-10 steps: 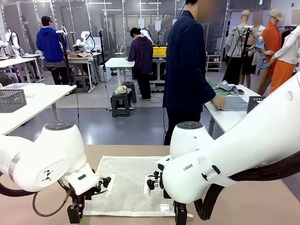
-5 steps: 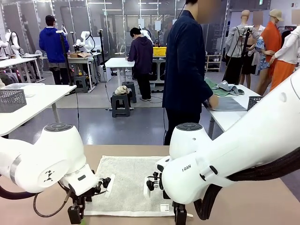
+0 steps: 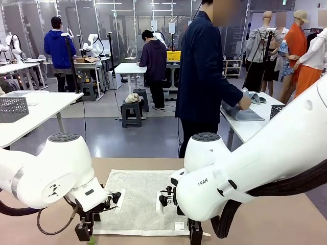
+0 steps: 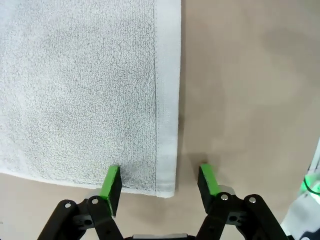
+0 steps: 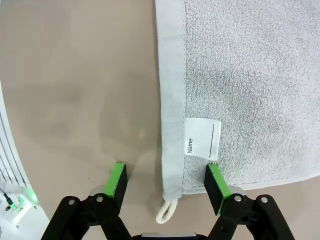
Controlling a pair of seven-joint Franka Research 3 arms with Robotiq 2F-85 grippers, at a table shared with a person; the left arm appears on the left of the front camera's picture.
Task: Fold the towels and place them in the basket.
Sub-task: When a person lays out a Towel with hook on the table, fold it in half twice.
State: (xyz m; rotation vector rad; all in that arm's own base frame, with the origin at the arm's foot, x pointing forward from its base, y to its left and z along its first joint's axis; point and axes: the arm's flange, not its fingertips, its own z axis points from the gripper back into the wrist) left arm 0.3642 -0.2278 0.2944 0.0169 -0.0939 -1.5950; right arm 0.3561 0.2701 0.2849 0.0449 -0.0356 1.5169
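Observation:
A cream-white towel (image 3: 138, 196) lies flat on the brown table (image 3: 286, 224) between my two arms. My left gripper (image 3: 86, 236) is down at its near left corner. In the left wrist view the towel (image 4: 90, 90) has its corner between the green pads, and the left gripper (image 4: 160, 182) stands partly open around it. My right gripper (image 3: 194, 238) is at the near right corner. In the right wrist view the towel (image 5: 240, 75) edge, its Name label (image 5: 202, 138) and corner loop (image 5: 165, 212) lie between the pads of the right gripper (image 5: 167, 186), whose jaws stand apart.
A person (image 3: 204, 76) stands past the table's far edge, handling a blue-grey cloth (image 3: 244, 113) on a white side table. A dark lattice basket (image 3: 277, 111) shows partly there. A paler lattice basket (image 3: 13, 108) sits on the white table at left.
Both grippers' jaws have narrowed around the towel's near corners. The person has lifted the cloth on the side table.

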